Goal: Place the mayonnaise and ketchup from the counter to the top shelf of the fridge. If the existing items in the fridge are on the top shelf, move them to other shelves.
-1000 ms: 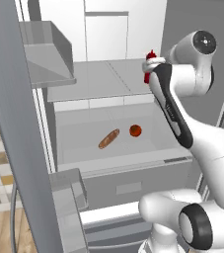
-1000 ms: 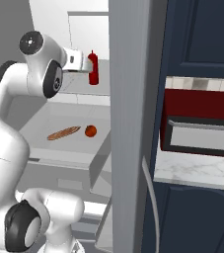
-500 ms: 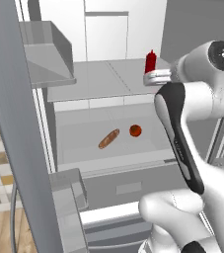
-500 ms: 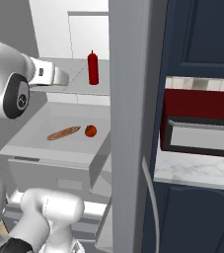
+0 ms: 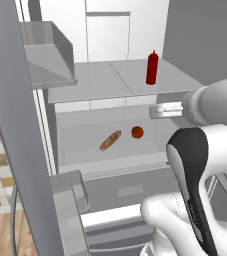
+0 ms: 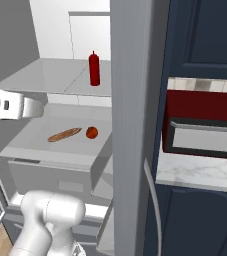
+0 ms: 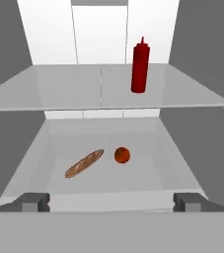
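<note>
The red ketchup (image 5: 152,68) (image 6: 94,69) (image 7: 139,64) stands upright on the fridge's top shelf (image 5: 100,80) (image 7: 59,91), right of its middle seam. One shelf down lie the existing items: a brown sausage shape (image 5: 110,141) (image 7: 84,163) and a small round red fruit (image 5: 137,132) (image 7: 122,154). My gripper (image 5: 156,111) (image 6: 41,107) (image 7: 112,202) hangs open and empty in front of the fridge, apart from the ketchup and pointing in at the shelves. The mayonnaise is out of view. A strip of the marbled counter (image 6: 200,172) lies at the right.
The open fridge door with its grey bins (image 5: 47,55) stands at the left. A drawer (image 5: 130,189) sits below the lower shelf. The fridge's grey right door (image 6: 135,125) stands between the shelves and a dark red oven (image 6: 205,120) set among navy cabinets.
My gripper has drawn back out of the fridge, away from the ketchup, which stays upright on the top shelf. The sausage shape and fruit have not moved.
</note>
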Available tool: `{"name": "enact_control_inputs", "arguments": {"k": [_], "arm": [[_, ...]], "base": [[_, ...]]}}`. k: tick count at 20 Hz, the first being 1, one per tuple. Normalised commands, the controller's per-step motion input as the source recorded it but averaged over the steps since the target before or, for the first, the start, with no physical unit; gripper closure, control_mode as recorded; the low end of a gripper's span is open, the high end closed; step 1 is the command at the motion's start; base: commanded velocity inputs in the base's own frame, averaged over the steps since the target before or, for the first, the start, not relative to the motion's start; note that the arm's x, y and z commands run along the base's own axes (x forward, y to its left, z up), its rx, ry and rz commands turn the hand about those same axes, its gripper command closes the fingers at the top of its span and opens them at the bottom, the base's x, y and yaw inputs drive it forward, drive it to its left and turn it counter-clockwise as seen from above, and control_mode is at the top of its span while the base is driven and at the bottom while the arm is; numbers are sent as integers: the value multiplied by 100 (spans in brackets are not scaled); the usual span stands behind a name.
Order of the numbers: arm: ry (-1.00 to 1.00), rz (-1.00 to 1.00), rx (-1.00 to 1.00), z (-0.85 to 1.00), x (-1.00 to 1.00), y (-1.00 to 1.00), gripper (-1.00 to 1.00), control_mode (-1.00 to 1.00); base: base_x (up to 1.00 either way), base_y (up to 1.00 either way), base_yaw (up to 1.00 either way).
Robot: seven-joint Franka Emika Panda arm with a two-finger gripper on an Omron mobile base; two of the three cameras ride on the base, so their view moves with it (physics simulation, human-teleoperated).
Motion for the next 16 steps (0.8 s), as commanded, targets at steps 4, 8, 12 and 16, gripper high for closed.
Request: {"name": "enact_control_inputs", "arguments": {"k": [4, 8, 12, 16], "arm": [[2, 0, 0, -17, -24, 0, -100, -100], [0, 0, 0, 0, 0, 0, -100, -100], [4, 0, 0, 0, -27, 0, -100, 100], [0, 0, 0, 0, 0, 0, -100, 100]], "base": [[0, 0, 0], [0, 0, 0], [-49, 0, 0], [-100, 0, 0]]}}
